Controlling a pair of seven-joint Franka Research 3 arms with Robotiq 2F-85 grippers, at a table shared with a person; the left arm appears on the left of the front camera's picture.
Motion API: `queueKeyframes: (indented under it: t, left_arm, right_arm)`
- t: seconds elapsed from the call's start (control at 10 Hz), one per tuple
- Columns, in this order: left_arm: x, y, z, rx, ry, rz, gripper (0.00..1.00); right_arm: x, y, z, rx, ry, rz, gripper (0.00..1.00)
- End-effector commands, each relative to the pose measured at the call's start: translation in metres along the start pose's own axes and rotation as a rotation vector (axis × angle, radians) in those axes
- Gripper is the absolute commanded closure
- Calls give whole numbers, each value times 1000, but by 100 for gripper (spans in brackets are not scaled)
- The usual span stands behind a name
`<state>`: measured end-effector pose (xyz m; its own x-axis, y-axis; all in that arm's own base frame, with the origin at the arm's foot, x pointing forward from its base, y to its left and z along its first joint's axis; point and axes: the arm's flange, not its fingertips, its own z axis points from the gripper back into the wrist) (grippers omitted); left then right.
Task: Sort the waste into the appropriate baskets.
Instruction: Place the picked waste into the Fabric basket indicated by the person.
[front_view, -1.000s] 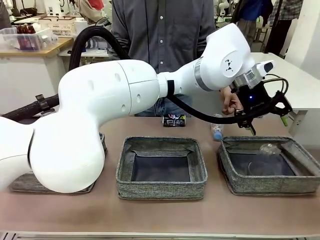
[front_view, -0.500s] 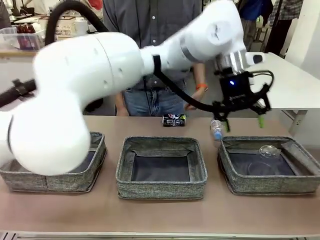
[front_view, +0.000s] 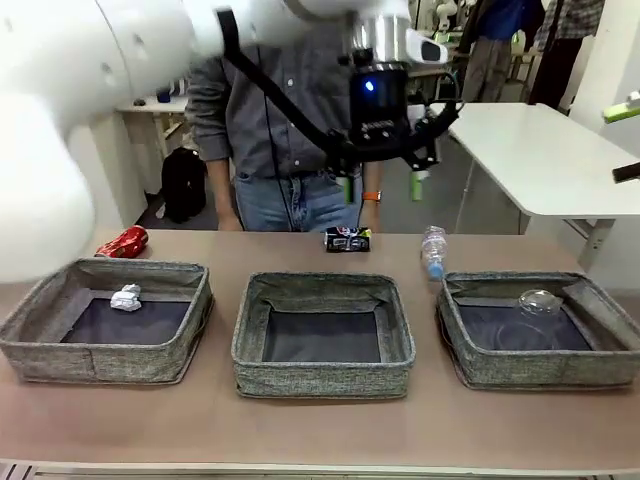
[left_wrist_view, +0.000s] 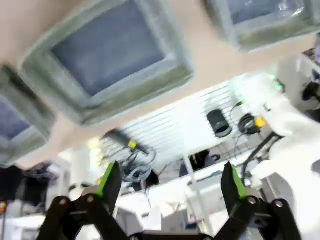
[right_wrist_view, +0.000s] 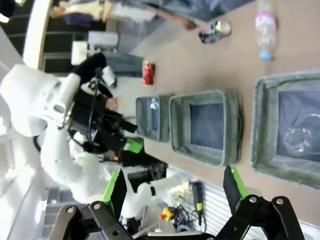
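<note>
— Front view?
— The left gripper (front_view: 381, 186) hangs high behind the middle basket (front_view: 322, 378), jaws wide and empty. The right gripper (front_view: 625, 140), far right of that basket, is cut off by the frame. The dark can (front_view: 348, 239) sits just behind the basket, the bottle (front_view: 433, 252) behind its right corner, the red can (front_view: 122, 242) far back-left. The paper ball (front_view: 126, 298) lies in the left basket (front_view: 100, 362) beside it, the clear cup (front_view: 538, 302) in the right basket (front_view: 540, 368).
— Left wrist?
— Blurred. The fingers (left_wrist_view: 109, 180) are spread with nothing between them. The middle basket lies beyond them, and the cup is barely readable.
— Right wrist?
— Jaws fully apart, empty. The right basket beside the middle one is cropped, and the paper ball is a mere speck.
</note>
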<state>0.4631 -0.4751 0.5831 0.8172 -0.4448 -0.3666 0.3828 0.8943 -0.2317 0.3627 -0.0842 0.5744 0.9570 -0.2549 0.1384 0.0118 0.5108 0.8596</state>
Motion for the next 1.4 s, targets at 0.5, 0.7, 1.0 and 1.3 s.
queueKeyframes:
  t: [0.5, 0.7, 1.0, 1.3]
  left_arm:
    - [-136, 131, -38, -18, 84, 172, 0]
    - [-159, 178, -35, -320, -170, 305, 0]
    - [-181, 246, -45, -692, -378, 448, 0]
    - [-186, 285, -57, -1129, -698, 411, 0]
  right_arm:
    - [57, 20, -98, -104, 336, -88, 0]
    - [60, 25, -136, -94, 458, -113, 0]
    - [50, 32, -204, 152, 439, -283, 0]
    - [35, 59, -221, 303, 118, -382, 0]
